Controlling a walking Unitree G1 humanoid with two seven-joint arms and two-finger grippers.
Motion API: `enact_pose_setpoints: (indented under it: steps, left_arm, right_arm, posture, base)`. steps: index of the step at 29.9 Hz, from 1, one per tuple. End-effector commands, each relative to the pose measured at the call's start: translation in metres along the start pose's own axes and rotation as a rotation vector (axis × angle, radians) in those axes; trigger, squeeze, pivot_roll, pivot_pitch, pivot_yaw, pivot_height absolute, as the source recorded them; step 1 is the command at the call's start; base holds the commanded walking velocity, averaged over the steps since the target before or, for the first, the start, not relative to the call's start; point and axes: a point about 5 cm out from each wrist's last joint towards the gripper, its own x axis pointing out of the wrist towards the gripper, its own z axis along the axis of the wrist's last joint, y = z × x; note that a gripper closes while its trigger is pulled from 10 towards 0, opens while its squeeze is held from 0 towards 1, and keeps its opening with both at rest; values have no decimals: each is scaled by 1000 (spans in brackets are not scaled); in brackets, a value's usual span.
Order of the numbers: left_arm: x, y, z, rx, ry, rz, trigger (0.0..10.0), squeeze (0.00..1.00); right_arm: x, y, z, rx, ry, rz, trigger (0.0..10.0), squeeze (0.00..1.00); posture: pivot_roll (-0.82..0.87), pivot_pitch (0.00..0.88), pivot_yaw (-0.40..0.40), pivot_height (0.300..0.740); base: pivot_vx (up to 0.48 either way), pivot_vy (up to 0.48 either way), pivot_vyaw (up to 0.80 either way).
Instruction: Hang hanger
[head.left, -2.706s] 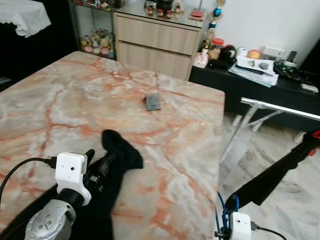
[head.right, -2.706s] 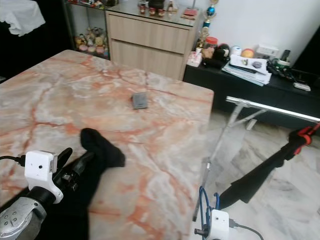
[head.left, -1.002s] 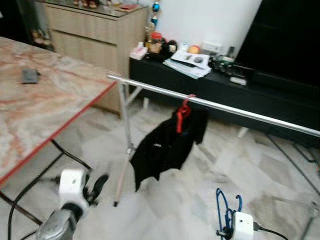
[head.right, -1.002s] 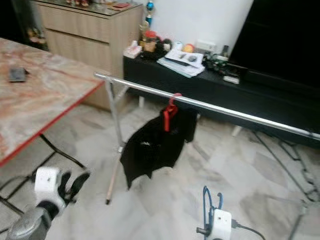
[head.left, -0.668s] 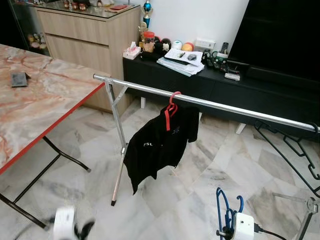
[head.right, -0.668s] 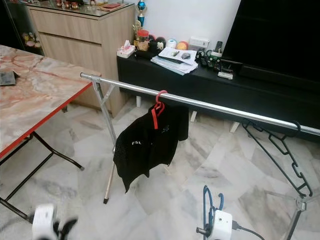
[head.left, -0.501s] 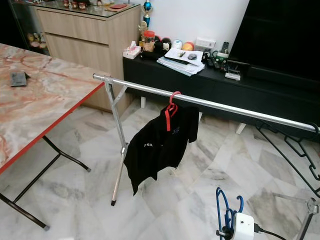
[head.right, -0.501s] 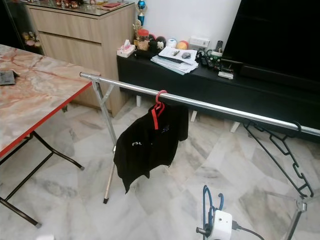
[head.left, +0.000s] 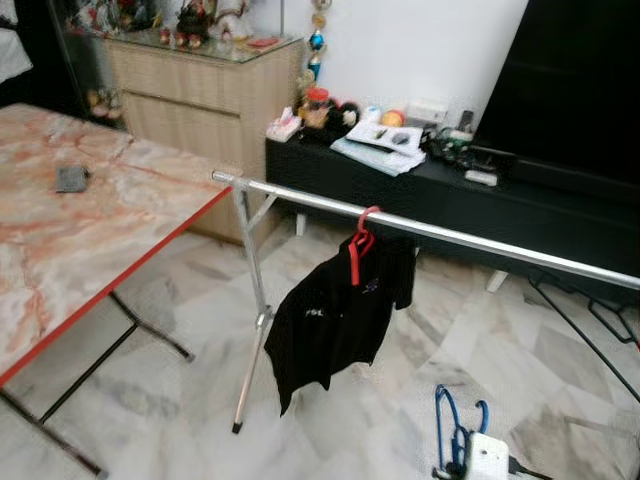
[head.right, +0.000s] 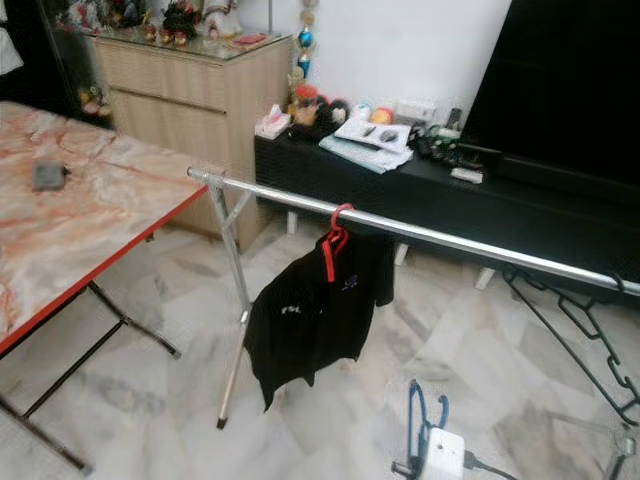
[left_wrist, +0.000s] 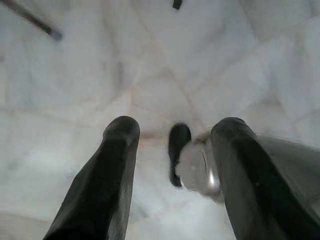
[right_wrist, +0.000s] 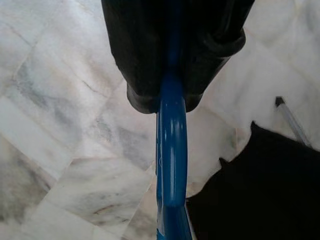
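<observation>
Marble floor (head.left: 480, 350) now sits lower in view than before. The right gripper (right_wrist: 172, 97) clamps a glossy blue hanger (head.left: 458, 428) low, near the clothes rail (head.left: 450, 233); left gripper (left_wrist: 175, 145) fingers apart.

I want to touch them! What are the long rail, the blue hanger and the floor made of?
Rail: looks like shiny silver metal. Blue hanger: probably glossy plastic, with light streaks, clamped in the right pincer. Floor: polished, grey-veined marble-like tiles.
</observation>
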Motion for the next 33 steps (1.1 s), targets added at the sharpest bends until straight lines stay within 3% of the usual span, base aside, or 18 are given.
enact_pose_setpoints:
  steps: [1, 8, 22, 25, 33]
  left_arm:
    - [3, -10, 3, 8, -11, -30, 10000, 0]
    - [2, -11, -3, 14, 21, -30, 10000, 0]
    - [-4, -10, -23, 5, 81, -21, 10000, 0]
    - [-6, -12, -30, 2, 94, -14, 10000, 0]
    - [-6, -20, -33, 9, 94, -19, 10000, 0]
  right_arm:
    - [0, -13, 5, 0, -24, -38, 10000, 0]
    - [0, -12, 6, 12, -37, -32, 10000, 0]
    - [-1, -7, 22, -17, -180, 59, 10000, 0]
    - [-3, -6, 26, 49, -243, 72, 10000, 0]
    - [-3, -7, 25, 12, -235, 80, 10000, 0]
  posture:
    - [156, 0, -87, 740]
    - [156, 0, -89, 740]
    - [144, 16, -93, 740]
    - [135, 20, -93, 740]
    - [137, 28, -97, 740]
  base:
    - [360, 0, -581]
    - [338, 0, 0]
    - [0, 0, 0]
    - [0, 0, 0]
    - [0, 0, 0]
